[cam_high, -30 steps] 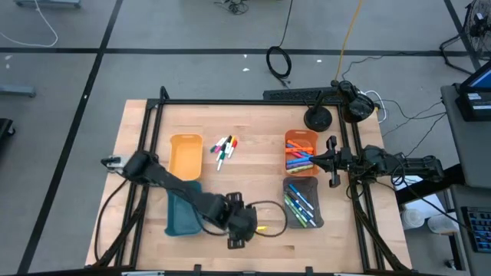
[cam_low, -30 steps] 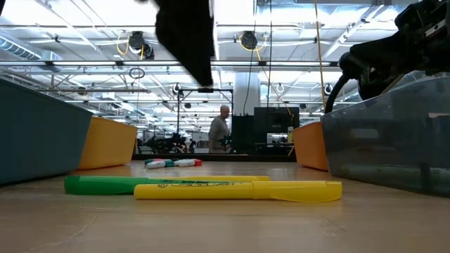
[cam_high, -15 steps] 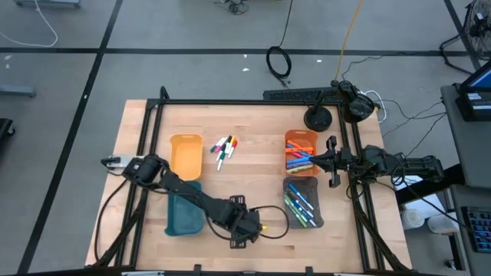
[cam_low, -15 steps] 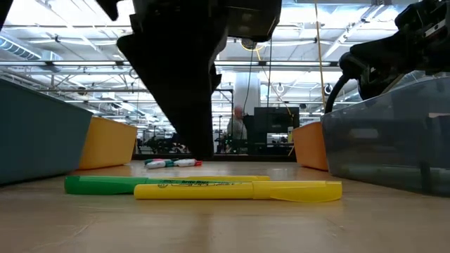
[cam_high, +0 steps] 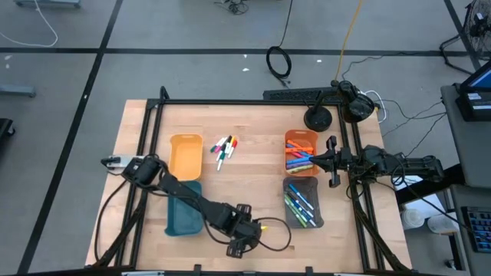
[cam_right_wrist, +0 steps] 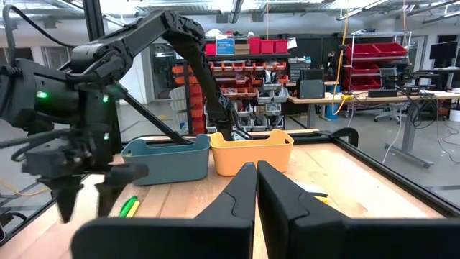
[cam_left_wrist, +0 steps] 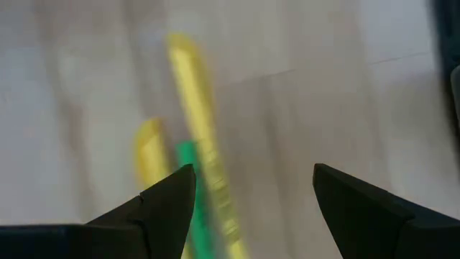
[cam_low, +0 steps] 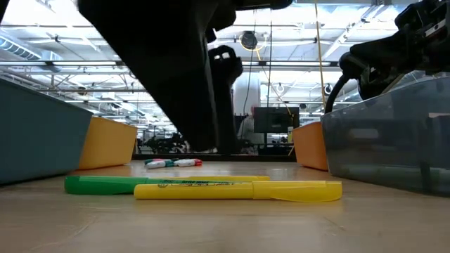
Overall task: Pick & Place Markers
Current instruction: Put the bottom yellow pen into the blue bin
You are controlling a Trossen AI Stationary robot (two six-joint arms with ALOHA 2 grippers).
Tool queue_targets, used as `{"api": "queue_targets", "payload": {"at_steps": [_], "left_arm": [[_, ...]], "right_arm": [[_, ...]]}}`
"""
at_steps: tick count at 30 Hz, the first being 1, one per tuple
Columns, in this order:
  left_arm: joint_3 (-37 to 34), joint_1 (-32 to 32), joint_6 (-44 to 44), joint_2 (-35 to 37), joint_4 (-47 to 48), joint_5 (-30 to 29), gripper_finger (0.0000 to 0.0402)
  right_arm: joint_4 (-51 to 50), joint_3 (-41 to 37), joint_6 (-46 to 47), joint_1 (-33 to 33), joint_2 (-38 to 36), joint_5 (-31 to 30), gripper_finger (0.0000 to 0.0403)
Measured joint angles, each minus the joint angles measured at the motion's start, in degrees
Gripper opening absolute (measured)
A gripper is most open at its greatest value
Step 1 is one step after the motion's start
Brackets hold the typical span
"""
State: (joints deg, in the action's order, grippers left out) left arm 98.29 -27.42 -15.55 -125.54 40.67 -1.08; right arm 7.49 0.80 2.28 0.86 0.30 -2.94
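- Seen from above, a wooden table [cam_high: 253, 123] holds four trays and scattered markers.
- The left gripper [cam_high: 244, 239] hangs at about 6 o'clock on the table, its fingers [cam_left_wrist: 162, 198] spread wide and holding nothing.
- Directly below it lie two yellow highlighters [cam_low: 239, 190] and a green highlighter [cam_low: 105, 184], side by side and touching, flat on the wood.
- A loose cluster of thin markers [cam_high: 224, 149] sits toward 12 o'clock, beside the orange tray [cam_high: 186, 156].
- A teal tray [cam_high: 182, 211] lies at 8 o'clock, next to the left arm.
- At 3 o'clock, a second orange tray [cam_high: 301, 152] holds several markers; a clear tray [cam_high: 303, 201] at 4 o'clock holds more.
- The right gripper [cam_high: 331, 162] waits at the 3 o'clock table edge, fingers pressed together, empty.
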Motion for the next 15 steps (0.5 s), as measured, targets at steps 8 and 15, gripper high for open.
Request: {"api": "queue_targets", "payload": {"at_steps": [8,15], "left_arm": [[-7.6,0.0,-2.9,0.0,-10.6,2.8,0.0282],[-8.3,0.9,-1.0,0.2,-12.0,4.2,0.0282]], "right_arm": [[0.0,0.0,0.0,0.0,0.0,0.0,0.0004],[0.0,0.0,0.0,0.0,0.0,0.0,0.0004]]}}
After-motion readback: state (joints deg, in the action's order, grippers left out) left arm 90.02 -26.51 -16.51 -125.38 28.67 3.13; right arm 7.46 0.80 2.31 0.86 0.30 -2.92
